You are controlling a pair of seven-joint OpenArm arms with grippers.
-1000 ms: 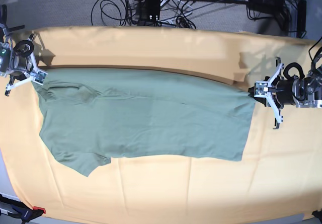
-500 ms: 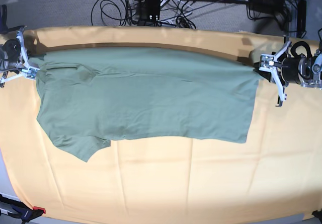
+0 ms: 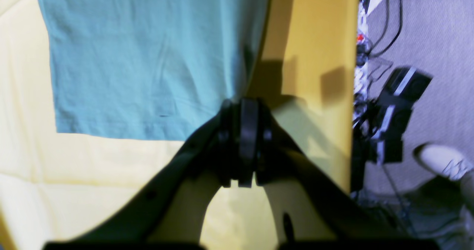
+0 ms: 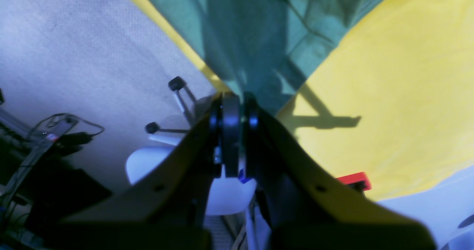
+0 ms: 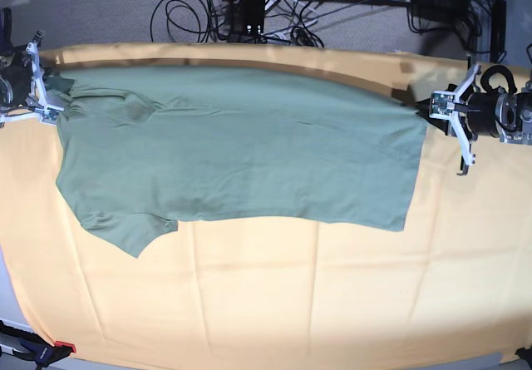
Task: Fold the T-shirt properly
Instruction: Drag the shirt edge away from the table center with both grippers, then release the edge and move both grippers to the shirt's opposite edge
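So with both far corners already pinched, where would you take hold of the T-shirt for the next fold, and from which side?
Probably the free near edge of the T-shirt: the hem corner and the sleeve tip. Both lie flat on the yellow-orange cloth, so come in low from the table's near side. The left gripper and right gripper are shut on the far corners.

Base cam overhead, far; wrist cams close, somewhat blurry; all share T-shirt [image 5: 241, 145].

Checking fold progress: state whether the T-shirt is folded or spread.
Folded once lengthwise: the T-shirt shows one sleeve, its far edge held by left claw and right claw.
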